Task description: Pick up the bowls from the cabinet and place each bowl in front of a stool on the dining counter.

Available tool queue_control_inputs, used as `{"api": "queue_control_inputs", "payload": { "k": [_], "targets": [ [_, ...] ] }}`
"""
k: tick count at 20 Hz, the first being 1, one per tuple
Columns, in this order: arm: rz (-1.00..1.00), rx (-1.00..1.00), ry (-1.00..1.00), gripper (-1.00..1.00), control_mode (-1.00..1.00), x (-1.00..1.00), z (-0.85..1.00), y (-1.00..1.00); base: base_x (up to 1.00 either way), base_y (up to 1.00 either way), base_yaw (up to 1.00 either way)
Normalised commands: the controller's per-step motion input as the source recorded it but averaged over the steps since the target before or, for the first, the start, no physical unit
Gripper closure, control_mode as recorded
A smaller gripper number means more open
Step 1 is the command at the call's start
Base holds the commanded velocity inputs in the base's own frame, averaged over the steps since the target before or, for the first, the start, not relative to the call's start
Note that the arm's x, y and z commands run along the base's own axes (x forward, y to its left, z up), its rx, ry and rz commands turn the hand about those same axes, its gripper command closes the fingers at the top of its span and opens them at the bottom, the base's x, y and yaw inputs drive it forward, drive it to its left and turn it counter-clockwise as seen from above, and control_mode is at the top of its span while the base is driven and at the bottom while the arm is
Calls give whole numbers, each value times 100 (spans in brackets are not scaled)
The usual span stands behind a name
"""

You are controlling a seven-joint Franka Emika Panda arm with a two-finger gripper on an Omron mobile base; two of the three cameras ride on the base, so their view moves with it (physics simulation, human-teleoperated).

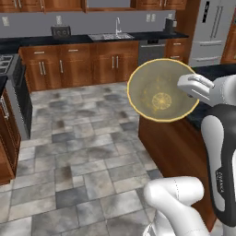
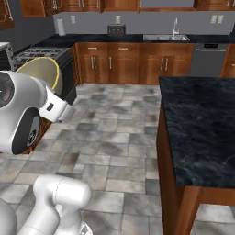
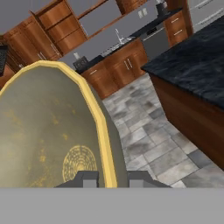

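Grey stone floor tiles (image 1: 69, 152) spread between brown cabinets and the black marble bench (image 2: 202, 128) on the right. The tool (image 3: 105, 177) clenches the yellow rim of a bowl (image 1: 156, 92), held on edge in the air just left of the bench. The hand view shows an open wall cabinet (image 3: 61, 24) on the far wall.

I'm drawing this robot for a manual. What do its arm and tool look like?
The arm is built of glossy white rounded shells with dark, near-black bands at the joints; small grey lettering runs down a dark band in the left base view. A round dark cap sits on one joint in the right base view. The tool ends in two small dark grey, blocky finger tips below a white, boxy hand. No loose cables show.
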Motion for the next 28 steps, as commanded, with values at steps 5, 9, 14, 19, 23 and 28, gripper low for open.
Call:
{"api": "queue_control_inputs", "payload": {
  "k": [5,9,14,19,23,28],
  "targets": [
    [0,0,0,100,100,0,0,0,-100,-39,-7],
    [0,0,0,100,100,0,0,0,-100,-72,-12],
    [0,0,0,100,100,0,0,0,-51,-93,-13],
    [0,0,0,100,100,0,0,0,-4,-100,-11],
    [0,0,0,100,100,0,0,0,0,-98,-8],
    [0,0,0,100,100,0,0,0,0,-97,-6]
  ]
}}
